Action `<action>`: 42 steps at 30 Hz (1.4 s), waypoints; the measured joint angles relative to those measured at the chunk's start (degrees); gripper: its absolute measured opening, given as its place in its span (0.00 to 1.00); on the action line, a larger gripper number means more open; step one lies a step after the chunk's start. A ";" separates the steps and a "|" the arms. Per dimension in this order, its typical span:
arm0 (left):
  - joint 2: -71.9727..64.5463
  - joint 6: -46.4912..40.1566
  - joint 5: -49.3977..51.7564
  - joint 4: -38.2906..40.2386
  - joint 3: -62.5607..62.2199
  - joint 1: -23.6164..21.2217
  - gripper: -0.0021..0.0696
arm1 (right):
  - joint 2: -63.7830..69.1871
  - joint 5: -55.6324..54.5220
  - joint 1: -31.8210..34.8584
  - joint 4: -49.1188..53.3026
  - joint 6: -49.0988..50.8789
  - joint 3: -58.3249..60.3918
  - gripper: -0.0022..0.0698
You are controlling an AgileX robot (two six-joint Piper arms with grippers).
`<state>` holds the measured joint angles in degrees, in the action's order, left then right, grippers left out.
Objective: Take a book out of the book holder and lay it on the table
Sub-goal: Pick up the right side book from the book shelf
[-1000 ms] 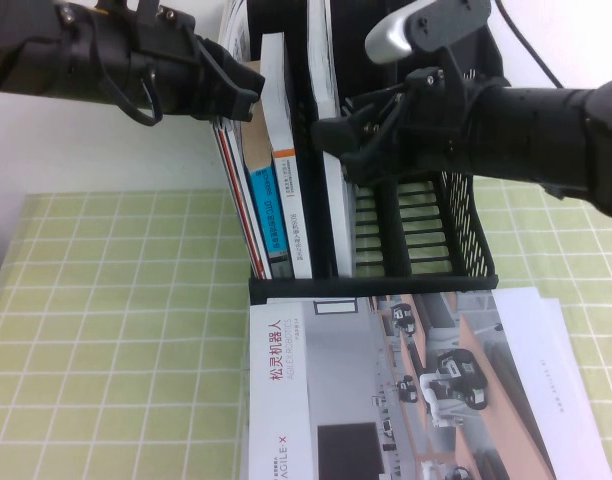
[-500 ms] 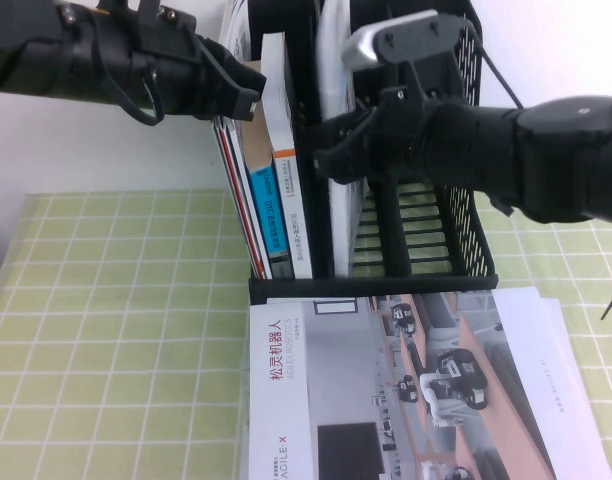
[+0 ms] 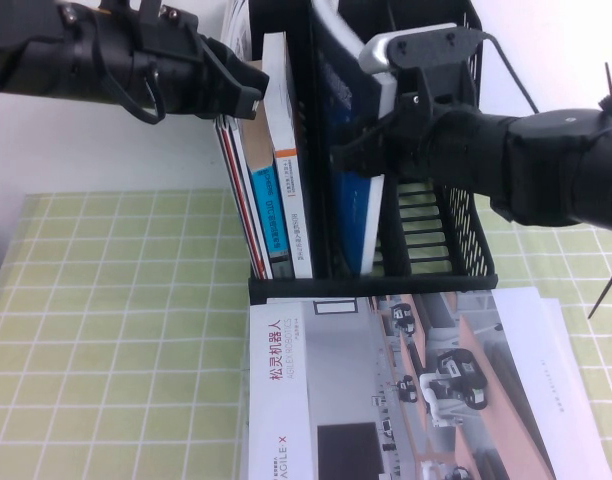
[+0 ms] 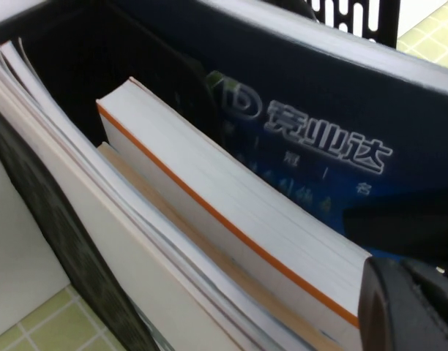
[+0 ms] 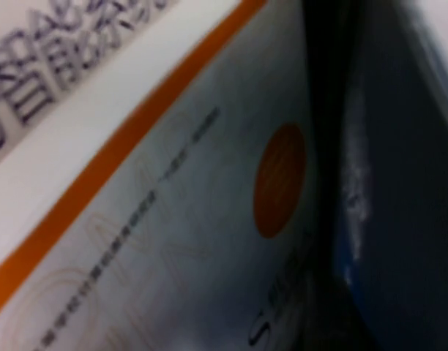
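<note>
The black book holder (image 3: 456,230) stands at the back of the green gridded table (image 3: 116,330). The book (image 3: 351,205), a large thin magazine, leans in the middle slot and shows a dark blue cover with white characters (image 4: 319,146). Its white printed side is hidden. My right gripper (image 3: 348,155) reaches in from the right, shut on the book's upper edge. In the right wrist view the blue cover (image 5: 400,183) is very close and no fingers show. My left gripper (image 3: 248,95) is shut, resting at the top of the books in the left slot. One of its fingers (image 4: 407,307) shows in the left wrist view.
A thick book with a white spine and an orange band (image 3: 284,190) and several thin ones stand in the left slot. The thick book also shows in both wrist views (image 4: 231,219) (image 5: 173,219). A robot-photo magazine (image 3: 386,390) lies flat in front of the holder.
The book has swung from edge-on and white to tilted, showing its blue face. My right gripper has moved down and right with it. The left arm has stayed put.
</note>
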<state>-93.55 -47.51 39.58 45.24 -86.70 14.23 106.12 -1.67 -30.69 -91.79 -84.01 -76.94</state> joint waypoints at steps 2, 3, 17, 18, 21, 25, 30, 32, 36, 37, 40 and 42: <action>-0.14 0.00 -0.11 0.39 0.00 0.00 0.03 | 0.26 -0.94 0.00 0.44 -0.13 -0.23 0.44; -0.21 0.00 -0.11 0.39 0.00 0.00 0.03 | 0.26 -0.94 0.00 0.94 -0.47 -0.23 0.36; 0.35 0.00 0.04 1.76 0.00 0.00 0.03 | -5.86 -0.06 0.02 1.96 -8.14 -2.51 0.21; 0.94 0.00 0.04 1.76 0.00 0.00 0.03 | -7.35 0.08 0.02 1.96 -8.43 -3.04 0.21; 3.66 0.00 0.18 1.90 0.00 0.00 0.03 | -12.35 -0.51 0.14 1.96 -9.56 -4.65 0.21; 7.67 0.97 1.43 1.75 0.00 -0.03 0.03 | -19.09 -0.44 0.25 2.06 -10.38 -5.66 0.21; 12.48 3.03 4.04 -2.08 0.00 -0.03 0.03 | -25.00 5.12 0.25 3.14 -10.38 -5.81 0.21; 14.49 4.44 5.27 -5.22 0.00 -0.03 0.03 | -27.15 8.81 0.25 6.56 -10.02 -5.60 0.21; 20.03 10.85 7.34 -12.70 0.00 -0.03 0.03 | -31.40 19.47 0.25 20.61 -3.14 -5.55 0.21; 21.25 12.42 7.96 -14.09 0.00 -0.03 0.03 | -32.26 22.48 0.25 24.38 -1.02 -5.55 0.21; 25.50 16.80 10.02 -18.30 0.00 -0.03 0.03 | -34.70 36.57 0.25 38.92 7.71 -6.04 0.21; 28.21 19.17 11.69 -20.40 0.00 -0.03 0.03 | -35.11 46.72 0.14 46.89 14.04 -6.37 0.21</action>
<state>-65.33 -28.34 51.27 24.84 -86.70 14.20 71.02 45.05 -30.54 -44.91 -69.97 -83.31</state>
